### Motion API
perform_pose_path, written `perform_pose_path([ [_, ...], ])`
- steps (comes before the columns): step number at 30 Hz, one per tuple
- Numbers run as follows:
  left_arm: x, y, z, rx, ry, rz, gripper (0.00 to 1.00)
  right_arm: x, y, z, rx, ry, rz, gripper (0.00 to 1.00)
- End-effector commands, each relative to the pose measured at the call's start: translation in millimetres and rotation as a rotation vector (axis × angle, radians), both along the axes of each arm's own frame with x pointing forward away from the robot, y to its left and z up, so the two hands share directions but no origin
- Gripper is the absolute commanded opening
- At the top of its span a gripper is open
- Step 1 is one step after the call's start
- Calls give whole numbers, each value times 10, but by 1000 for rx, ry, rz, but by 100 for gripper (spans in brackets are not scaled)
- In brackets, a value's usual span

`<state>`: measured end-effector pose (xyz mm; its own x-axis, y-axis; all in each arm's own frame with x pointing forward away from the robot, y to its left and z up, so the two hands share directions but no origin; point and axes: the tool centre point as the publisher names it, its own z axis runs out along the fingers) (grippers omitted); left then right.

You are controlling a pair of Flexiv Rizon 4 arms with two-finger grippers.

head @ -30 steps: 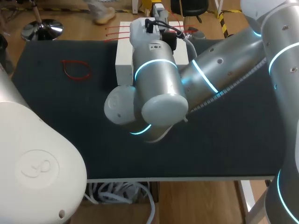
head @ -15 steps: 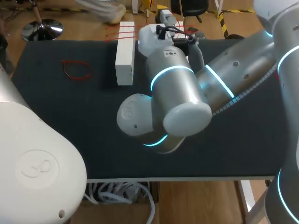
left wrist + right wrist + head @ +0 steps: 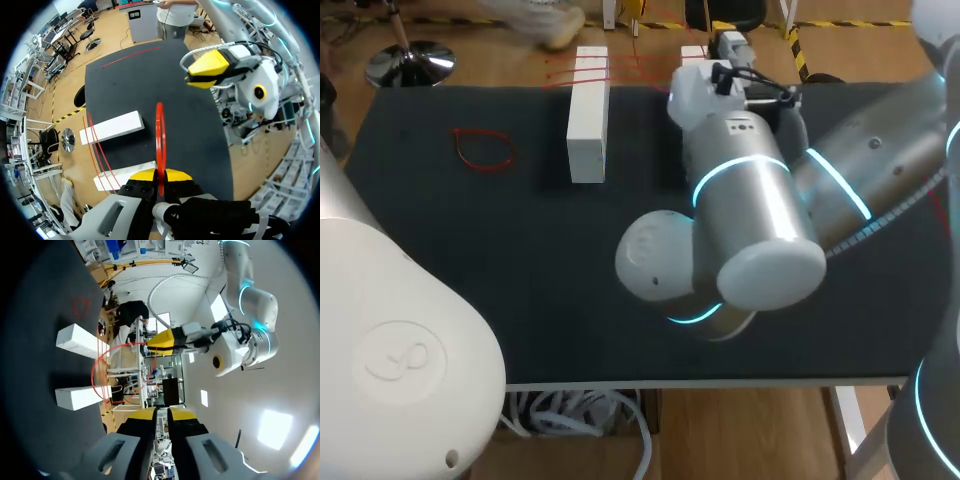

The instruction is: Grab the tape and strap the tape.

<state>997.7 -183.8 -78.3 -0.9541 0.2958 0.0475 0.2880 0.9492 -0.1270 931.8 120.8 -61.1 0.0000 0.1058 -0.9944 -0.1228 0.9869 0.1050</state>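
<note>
The left pincer (image 3: 160, 175) is closed on a red band loop (image 3: 159, 135), gripped between its 2 yellow tips. From this pincer the loop stands edge-on, extending ahead of the tips over the dark bench (image 3: 520, 260). In the right wrist view the same loop shows as an open ring hanging from the left pincer.

The right pincer (image 3: 161, 416) has its 2 tips drawn together with only a narrow slit between them, and nothing is held. It faces the left pincer and sits near the loop but apart from it.

2 white blocks lie on the bench near its far edge: block 1 (image 3: 587, 120) in full view, block 2 (image 3: 693, 52) mostly hidden. Stretched red bands (image 3: 95, 145) span both blocks. 1 loose red band (image 3: 485, 150) lies flat on the bench, well apart from block 1.
</note>
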Motion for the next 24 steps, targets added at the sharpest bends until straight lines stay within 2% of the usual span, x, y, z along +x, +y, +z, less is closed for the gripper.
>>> perform_pose_path([
  [1,-5,2,7,2,-1,-1,0,40,-156,21,-2,-5,36,9],
  [2,-5,2,7,2,-1,-1,0,41,-165,23,-2,-6,39,11],
  [3,-5,2,7,2,-1,-1,0,44,-173,25,3,-3,51,24],
  [4,-5,2,7,2,-1,-1,0,48,-179,27,21,9,69,49],
  [5,-5,2,7,2,-1,-1,0,56,-184,27,46,19,86,100],
  [24,-5,2,7,2,-1,-1,0,56,-184,27,46,19,86,100],
])
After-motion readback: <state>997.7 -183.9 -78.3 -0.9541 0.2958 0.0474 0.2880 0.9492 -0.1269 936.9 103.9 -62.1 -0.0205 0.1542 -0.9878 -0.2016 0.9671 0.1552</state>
